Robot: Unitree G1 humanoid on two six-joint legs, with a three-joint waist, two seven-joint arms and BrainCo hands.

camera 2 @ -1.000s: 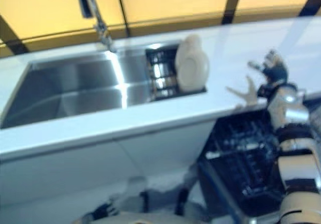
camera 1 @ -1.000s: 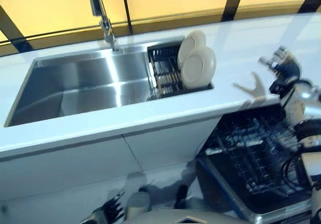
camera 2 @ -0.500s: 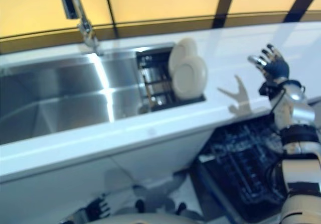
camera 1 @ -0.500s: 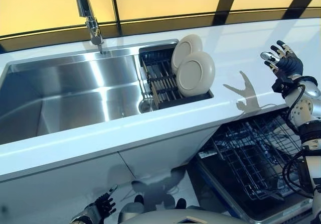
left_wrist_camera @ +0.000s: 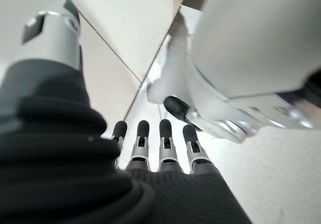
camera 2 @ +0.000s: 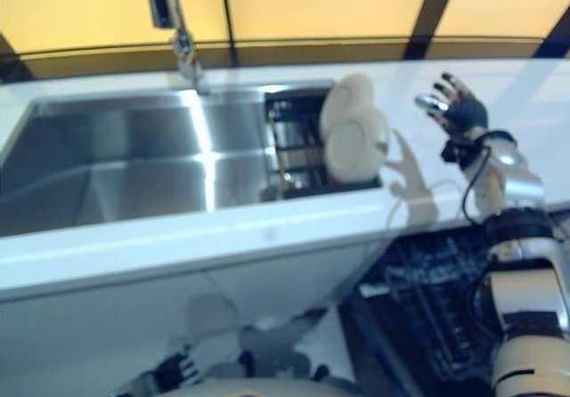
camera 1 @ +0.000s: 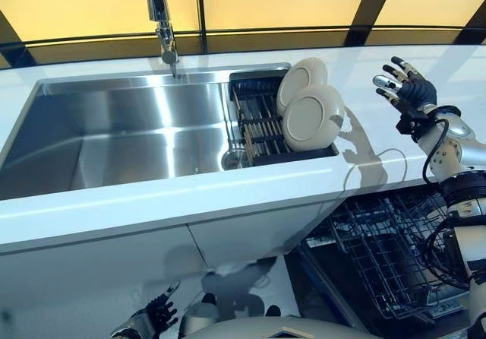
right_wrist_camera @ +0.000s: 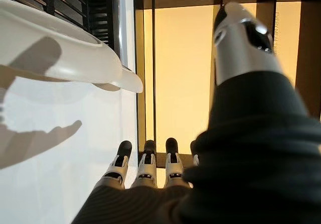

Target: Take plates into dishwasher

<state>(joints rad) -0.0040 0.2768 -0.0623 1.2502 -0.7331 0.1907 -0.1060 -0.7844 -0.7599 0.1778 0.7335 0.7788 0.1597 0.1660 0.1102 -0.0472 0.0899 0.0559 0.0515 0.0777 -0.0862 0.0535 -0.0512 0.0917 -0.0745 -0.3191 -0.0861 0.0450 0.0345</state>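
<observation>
Cream plates (camera 1: 312, 117) stand on edge in the sink rack (camera 1: 257, 118), centre frame, just left of the spread, empty right hand (camera 1: 406, 92); left hand (camera 1: 154, 318) idles relaxed, bottom left.

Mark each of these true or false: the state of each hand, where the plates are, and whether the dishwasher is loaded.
1. The right hand holds a plate. False: its fingers are spread and it hangs above the counter, apart from the plates.
2. Two plates stand on edge in the dark rack at the right end of the sink. True.
3. The dishwasher basket below the counter already holds a plate. False: no plate shows among its wires.
4. The left hand hangs low by the cabinet front, holding nothing. True.
5. The faucet stands behind the sink. True.
</observation>
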